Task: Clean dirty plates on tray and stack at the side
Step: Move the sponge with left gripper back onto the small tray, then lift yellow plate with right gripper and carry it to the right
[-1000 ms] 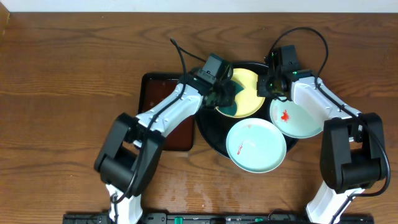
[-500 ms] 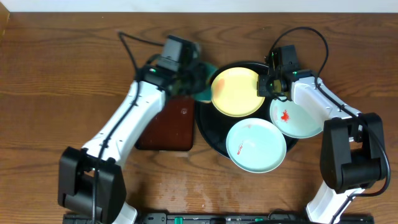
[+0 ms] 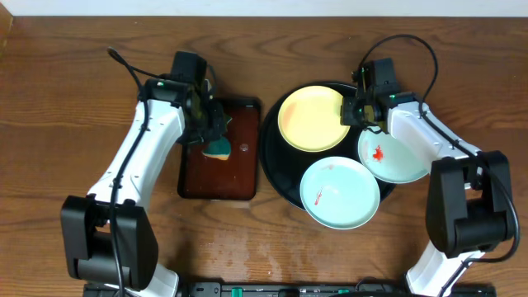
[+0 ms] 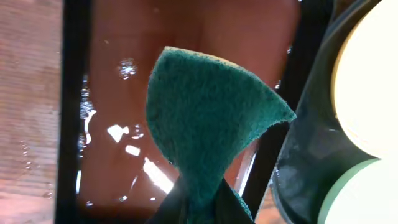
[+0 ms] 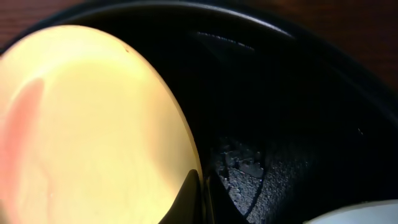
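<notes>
The round black tray [image 3: 275, 169] holds three plates. The pale yellow plate [image 3: 311, 120] lies at its back; a faint pink smear shows on it in the right wrist view [image 5: 87, 124]. Two mint-white plates with red smears lie at the front [image 3: 339, 192] and right [image 3: 393, 157]. My right gripper [image 3: 351, 114] is shut on the yellow plate's right rim [image 5: 198, 186]. My left gripper [image 3: 211, 140] is shut on a green sponge [image 4: 211, 124], holding it over the brown rectangular tray [image 3: 219, 177].
The brown rectangular tray [image 4: 118, 93] is wet and glossy, left of the black tray [image 4: 305, 155]. Bare wood tabletop [image 3: 66, 99] lies to the left, right and front. Cables loop above both arms.
My left arm has swung left off the yellow plate, carrying the sponge over to the brown tray. The yellow plate now shows fully. The right arm has not moved.
</notes>
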